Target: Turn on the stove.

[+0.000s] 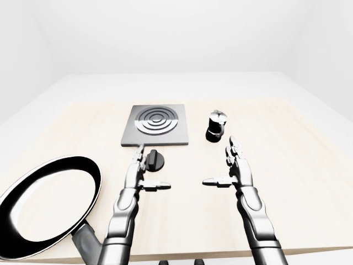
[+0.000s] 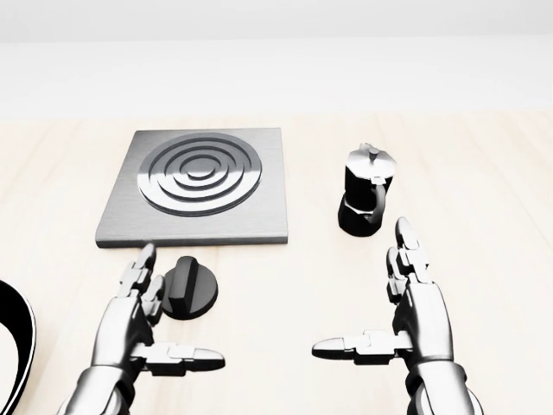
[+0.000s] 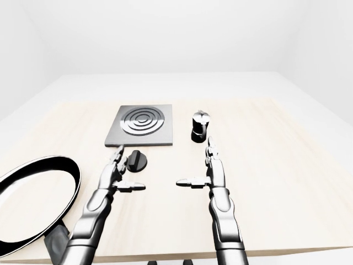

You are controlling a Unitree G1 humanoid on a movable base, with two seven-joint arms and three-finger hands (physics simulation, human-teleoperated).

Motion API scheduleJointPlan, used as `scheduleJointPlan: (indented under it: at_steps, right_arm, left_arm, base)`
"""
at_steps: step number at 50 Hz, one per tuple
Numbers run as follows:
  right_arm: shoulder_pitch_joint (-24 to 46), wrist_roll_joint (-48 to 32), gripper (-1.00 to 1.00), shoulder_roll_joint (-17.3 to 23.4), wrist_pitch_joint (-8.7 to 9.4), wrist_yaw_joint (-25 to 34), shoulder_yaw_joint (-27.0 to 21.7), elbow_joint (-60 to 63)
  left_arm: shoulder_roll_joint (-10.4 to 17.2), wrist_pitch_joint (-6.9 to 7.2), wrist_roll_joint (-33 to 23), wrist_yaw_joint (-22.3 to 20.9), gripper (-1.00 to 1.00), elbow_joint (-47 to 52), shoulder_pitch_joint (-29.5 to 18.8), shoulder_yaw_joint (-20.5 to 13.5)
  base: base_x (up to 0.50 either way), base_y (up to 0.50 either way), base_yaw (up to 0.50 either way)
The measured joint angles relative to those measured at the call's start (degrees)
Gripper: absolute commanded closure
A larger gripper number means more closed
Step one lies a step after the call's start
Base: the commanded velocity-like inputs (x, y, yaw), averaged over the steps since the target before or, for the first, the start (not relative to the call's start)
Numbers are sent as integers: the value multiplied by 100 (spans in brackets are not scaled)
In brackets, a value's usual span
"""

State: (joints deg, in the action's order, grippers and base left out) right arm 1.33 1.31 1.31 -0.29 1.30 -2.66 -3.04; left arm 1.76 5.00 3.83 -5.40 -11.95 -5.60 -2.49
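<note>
Left, frying pan (image 1: 49,207); moka pot (image 2: 366,190) upright beside stove (image 2: 199,186).

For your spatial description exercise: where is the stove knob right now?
In the head view the black knob lies lower left, just below the stove plate and beside the left hand's fingertips.
</note>
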Motion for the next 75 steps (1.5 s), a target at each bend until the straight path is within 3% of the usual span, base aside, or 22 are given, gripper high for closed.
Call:
scheduleJointPlan:
  at_steps: [69, 75]
  right_arm:
    - [7, 1, -100, 3, -2, 4, -4, -40]
    - [-1, 3, -100, 4, 101, 2, -3, 68]
  left_arm:
    - [-17, 0, -420, -375, -100, 78, 184, 191]
    - [-28, 0, -502, -453, -100, 174, 260, 246]
  base:
    - [0, 0, 0]
    - [0, 0, 0]
